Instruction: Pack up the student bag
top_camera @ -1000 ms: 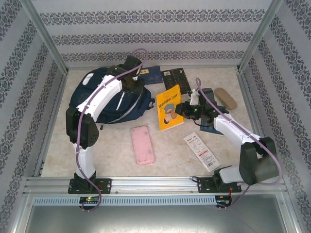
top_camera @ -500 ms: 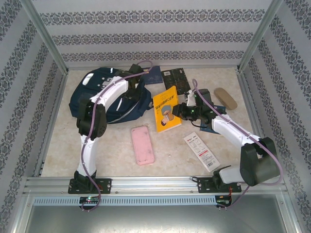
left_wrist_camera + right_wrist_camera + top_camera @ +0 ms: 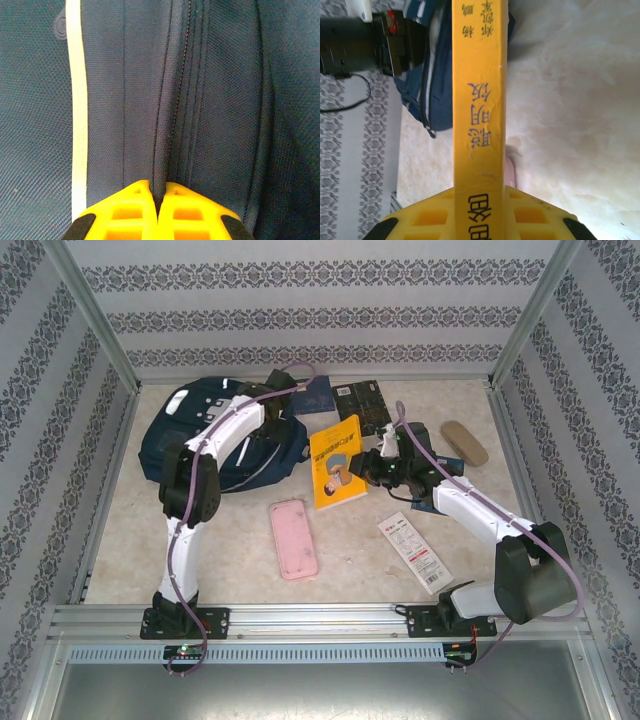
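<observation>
The student bag [image 3: 200, 435] is a navy backpack lying at the back left of the table. My left gripper [image 3: 281, 422] reaches over its right side. In the left wrist view the yellow fingers [image 3: 131, 210] are shut on a ridge of the bag's fabric [image 3: 165, 125], beside a white stripe [image 3: 76, 100]. My right gripper [image 3: 376, 466] is shut on the spine of a yellow book [image 3: 335, 462], holding it tilted above the table just right of the bag. The right wrist view shows the book's spine [image 3: 479, 100] between that gripper's [image 3: 479, 192] jaws, with the bag [image 3: 420, 95] beyond.
A pink case [image 3: 293, 538] and a white leaflet [image 3: 413, 550] lie near the front middle. A blue notebook [image 3: 318, 395] and a dark booklet [image 3: 362, 402] sit at the back. A tan case [image 3: 465, 442] lies at the back right. Patterned walls enclose the table.
My left gripper has closed on the bag's fabric after hovering open over it. The right gripper has carried the yellow book leftward, closer to the bag.
</observation>
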You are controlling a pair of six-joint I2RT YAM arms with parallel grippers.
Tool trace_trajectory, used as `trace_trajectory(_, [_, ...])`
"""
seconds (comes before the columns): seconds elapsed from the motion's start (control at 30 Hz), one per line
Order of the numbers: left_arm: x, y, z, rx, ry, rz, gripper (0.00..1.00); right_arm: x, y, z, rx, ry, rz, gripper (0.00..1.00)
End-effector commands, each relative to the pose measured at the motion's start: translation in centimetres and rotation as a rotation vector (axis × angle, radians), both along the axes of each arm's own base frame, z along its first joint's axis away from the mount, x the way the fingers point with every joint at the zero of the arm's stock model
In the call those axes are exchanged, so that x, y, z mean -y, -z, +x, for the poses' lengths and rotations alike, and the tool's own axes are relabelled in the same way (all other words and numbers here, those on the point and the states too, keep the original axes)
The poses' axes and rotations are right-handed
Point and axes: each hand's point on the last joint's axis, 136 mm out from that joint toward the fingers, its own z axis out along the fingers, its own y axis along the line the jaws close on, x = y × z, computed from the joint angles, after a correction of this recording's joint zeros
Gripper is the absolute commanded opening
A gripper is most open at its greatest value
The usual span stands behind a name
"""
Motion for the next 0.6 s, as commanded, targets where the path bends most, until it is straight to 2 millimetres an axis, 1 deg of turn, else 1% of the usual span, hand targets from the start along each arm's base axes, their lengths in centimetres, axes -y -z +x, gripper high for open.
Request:
trace_trajectory(0.0, [-0.9,-6.8,-0.4,0.105,-0.055,-0.068,0.0,-2.0,-6.9,1.8,0.164,-0.007,0.158,0.0])
trace_trajectory(0.17, [-1.8,-11.3,-0.5,0.169,-0.087,-0.138,0.0,-3.2,-9.2,3.0,0.2,0.012,0.219,0.0])
trace_trajectory(0.27, [-2.1,-13.3,-0.6,0.202,-0.103,-0.195,0.0,-4.0,-10.1,4.1,0.211,0.037,0.259,0.0])
trace_trajectory(0.4, [-2.3,-15.9,-0.9,0.241,-0.112,-0.273,0.0,-5.5,-10.3,5.5,0.214,0.07,0.289,0.0])
trace_trajectory(0.47, [-2.5,-16.9,-1.0,0.256,-0.117,-0.304,0.0,-6.4,-9.7,6.2,0.214,0.088,0.288,0.0])
trace_trajectory(0.57, [-2.6,-18.0,-1.1,0.266,-0.122,-0.371,0.0,-7.8,-8.3,7.4,0.208,0.12,0.292,0.0])
